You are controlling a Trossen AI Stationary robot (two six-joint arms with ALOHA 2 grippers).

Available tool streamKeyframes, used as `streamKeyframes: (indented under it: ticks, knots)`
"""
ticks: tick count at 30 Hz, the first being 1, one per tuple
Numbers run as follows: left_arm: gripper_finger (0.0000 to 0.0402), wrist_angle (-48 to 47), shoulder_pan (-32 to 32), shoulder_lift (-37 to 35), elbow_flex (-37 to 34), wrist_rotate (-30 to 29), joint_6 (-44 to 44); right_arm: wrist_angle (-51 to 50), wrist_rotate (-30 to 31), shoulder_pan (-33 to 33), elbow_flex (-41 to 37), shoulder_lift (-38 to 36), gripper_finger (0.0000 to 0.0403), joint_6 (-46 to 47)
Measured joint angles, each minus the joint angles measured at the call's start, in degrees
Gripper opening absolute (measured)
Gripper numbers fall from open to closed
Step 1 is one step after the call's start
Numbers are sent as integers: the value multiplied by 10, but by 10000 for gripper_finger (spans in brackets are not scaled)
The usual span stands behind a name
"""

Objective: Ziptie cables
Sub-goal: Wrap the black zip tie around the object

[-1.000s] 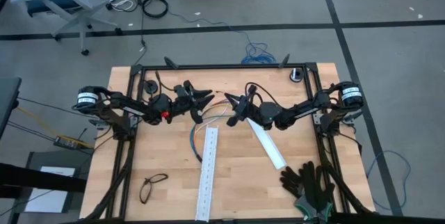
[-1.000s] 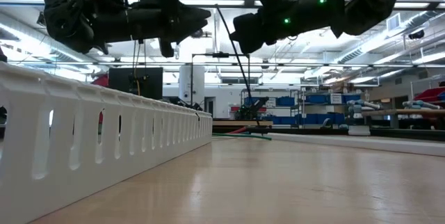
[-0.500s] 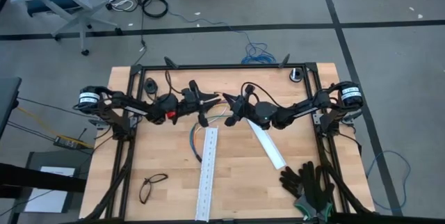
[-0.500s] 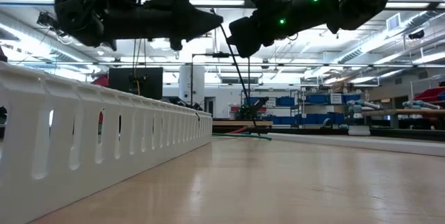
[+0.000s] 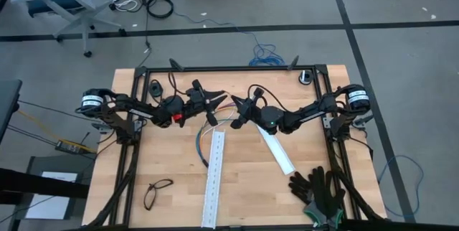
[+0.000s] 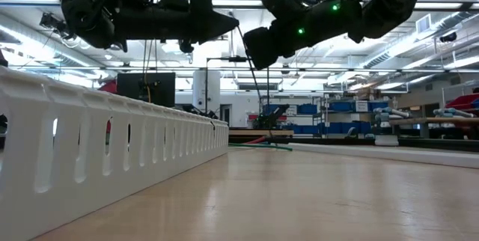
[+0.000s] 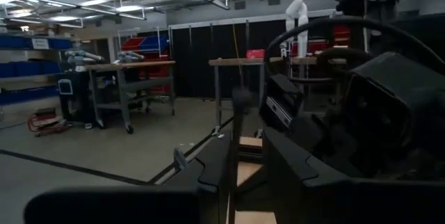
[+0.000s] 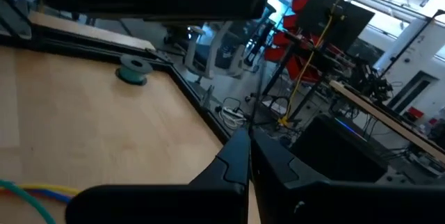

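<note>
High view: both arms meet above the worktop's far middle.
Left gripper point(image 5: 216, 101): fingers nearly together, maybe pinching a tie.
Right gripper point(image 5: 237, 105): fingers together.
Cables point(image 5: 203, 139): lying mid-worktop, beside white rail point(image 5: 214, 178), waiting.

Much of it sits hidden from here

The cables point(image 5: 206, 143) lie partly under both arms; whatever the left gripper point(image 5: 221, 100) perhaps pinches is too thin to tell. The gloves point(image 5: 319, 191) and long white rail point(image 5: 213, 181) run off the high view's bottom edge.
</note>
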Motion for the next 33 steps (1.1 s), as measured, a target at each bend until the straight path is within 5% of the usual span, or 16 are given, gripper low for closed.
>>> streamKeyframes:
  ticks: [21, 27, 33]
  knots:
    - [56, -23, 0, 0, 0, -17, 0, -14, -2, 3, 0, 0, 1, 3]
    - [56, -26, 0, 0, 0, -17, 0, -104, -102, -11, 0, 0, 22, 99]
    - [56, -26, 0, 0, 0, -17, 0, -110, -157, -24, 0, 0, 74, 99]
